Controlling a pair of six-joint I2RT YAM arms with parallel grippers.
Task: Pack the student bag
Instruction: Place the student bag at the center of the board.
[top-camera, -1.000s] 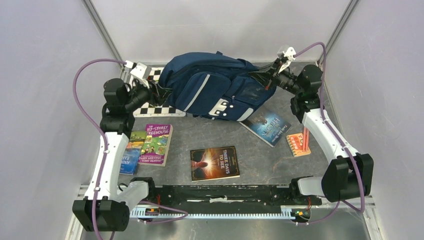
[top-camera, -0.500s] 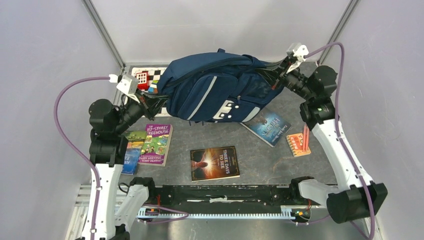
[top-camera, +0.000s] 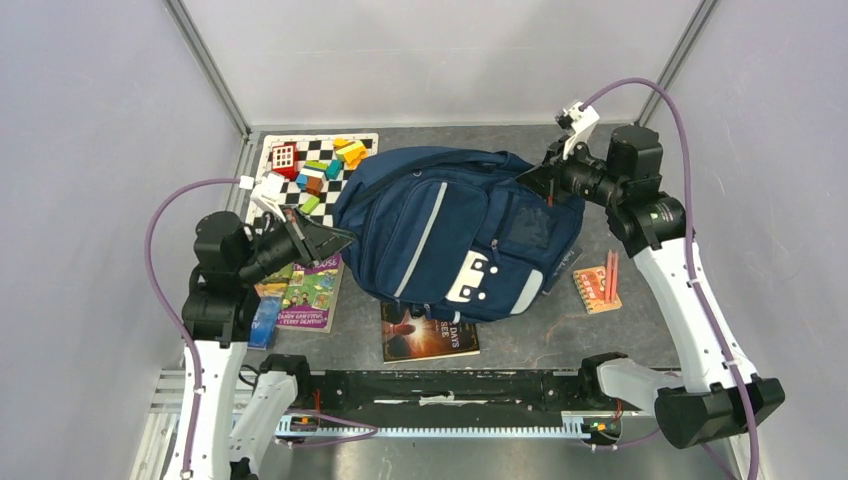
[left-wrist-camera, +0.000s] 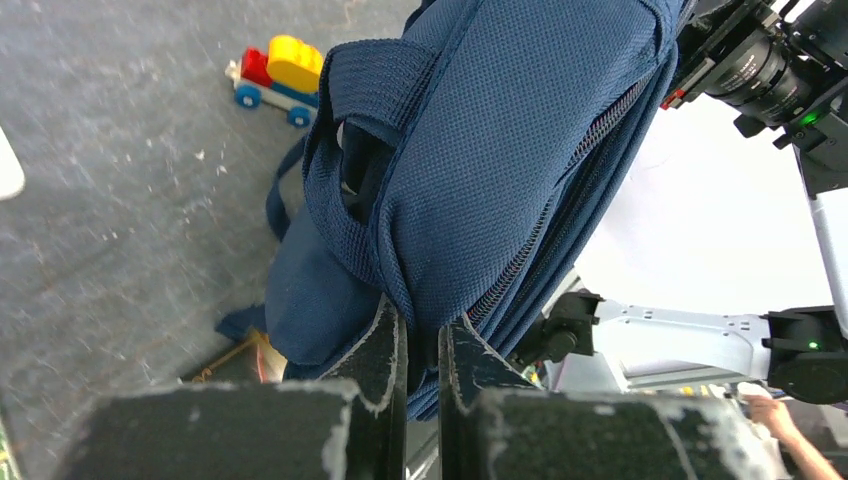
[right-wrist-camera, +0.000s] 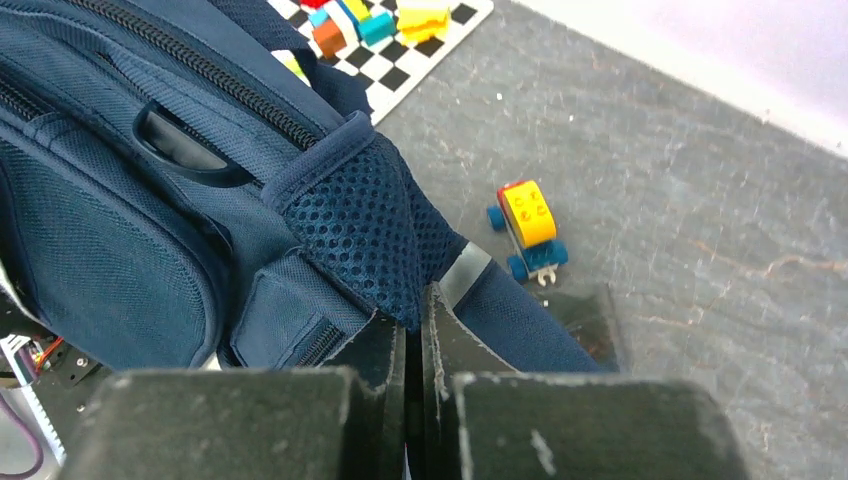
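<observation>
Spanning the middle of the table (top-camera: 545, 335), the student bag (top-camera: 450, 235) is held at 2 ends: fabric at its left edge is pinched in the clenched left gripper (top-camera: 325, 240), and a mesh-padded part is clamped in the tightly closed right gripper (top-camera: 540, 180). 1 book (top-camera: 425, 342) is partly covered by its near edge. Whether the bag rests on the table cannot be told.

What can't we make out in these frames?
- Inside of the student bag: no view shows an opening; fabric covers everything.
- Dark book, top view: upper part and most of the title lie under the bag.
- Toy car: seen in both wrist views; missing from the top view, presumably behind the bag.
- Right fingers, right wrist view: tips buried in bag fabric, so depth of pinch is unclear.
</observation>
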